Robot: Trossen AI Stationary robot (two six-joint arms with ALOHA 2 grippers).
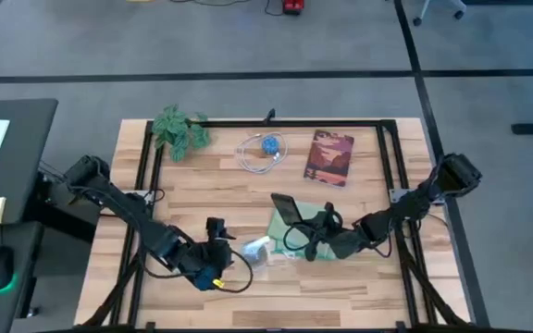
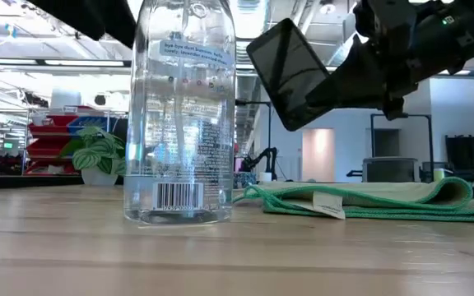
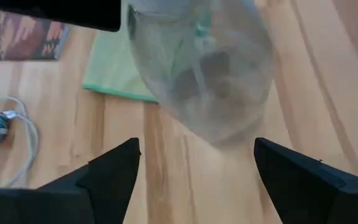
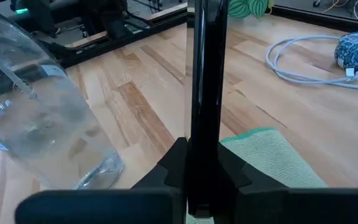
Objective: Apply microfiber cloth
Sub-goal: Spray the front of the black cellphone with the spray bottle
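Note:
The pale mint-green microfiber cloth lies folded flat on the table, right of centre. Above it my right gripper is shut on a black phone, which is raised off the table. A clear plastic bottle stands upright on its base just left of the cloth. My left gripper is open at the near left of the bottle; its fingers point at the bottle and stand short of it, touching nothing. My right gripper pinches the phone's lower end between its two fingers, one on each flat face. The fingers come from the table's right side. The phone is lifted clear above the cloth and stands tilted, its free end up and toward the left.
At the far side lie a green artificial plant, a white cable coiled around a blue object and a picture book. Black frame rails run along the table's left, right and far sides.

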